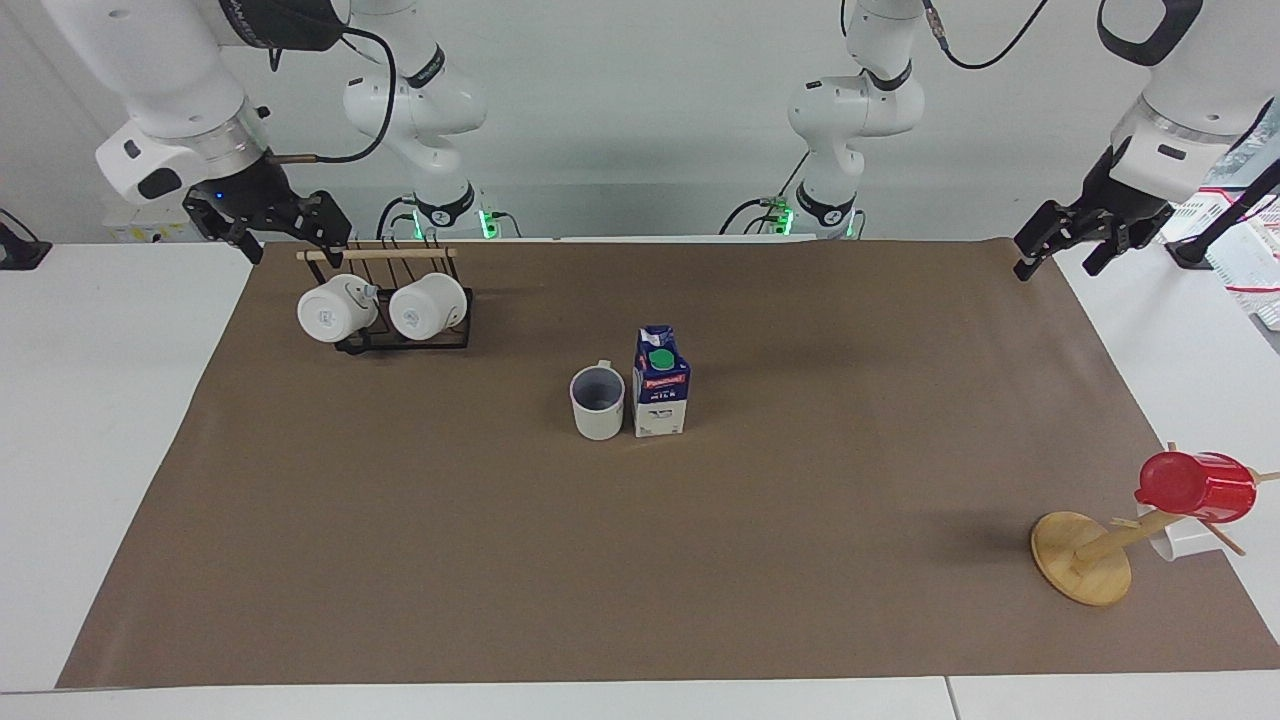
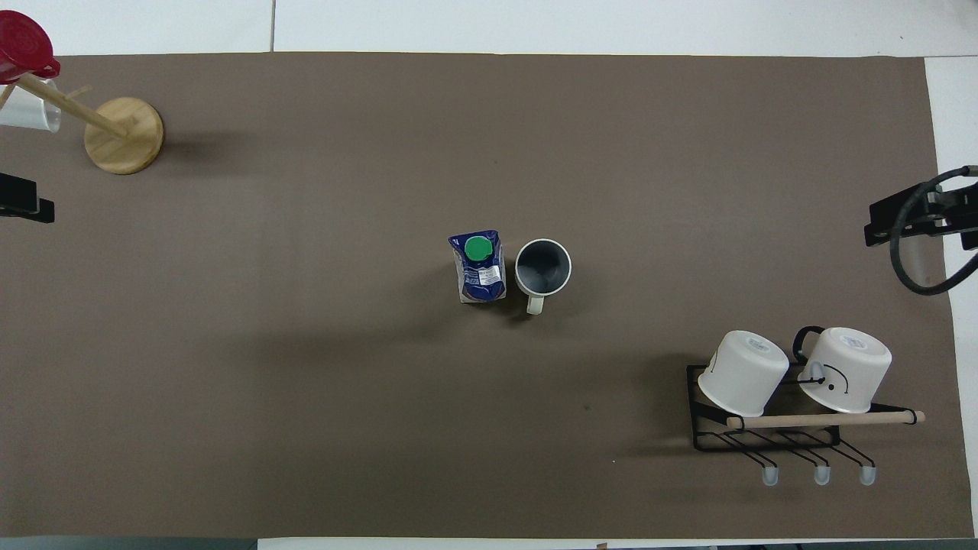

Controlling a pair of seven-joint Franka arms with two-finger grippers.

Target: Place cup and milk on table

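The cup [image 1: 598, 403] stands upright on the brown sheet of the table [image 1: 800, 520], near its middle, with its handle toward the robots. It also shows in the overhead view [image 2: 543, 267]. The milk [image 1: 660, 385] stands upright right beside it, on the side of the left arm's end, and shows from above too [image 2: 479, 267]. My left gripper [image 1: 1055, 265] is open and empty, up over the sheet's corner at the left arm's end. My right gripper [image 1: 290, 240] is open and empty, above the mug rack. Both are well away from the cup and milk.
A black wire rack [image 1: 400, 340] with two white mugs [image 2: 745, 372] stands near the robots at the right arm's end. A wooden mug tree [image 1: 1080, 558] with a red cup [image 1: 1195, 487] and a white cup stands at the left arm's end, farther from the robots.
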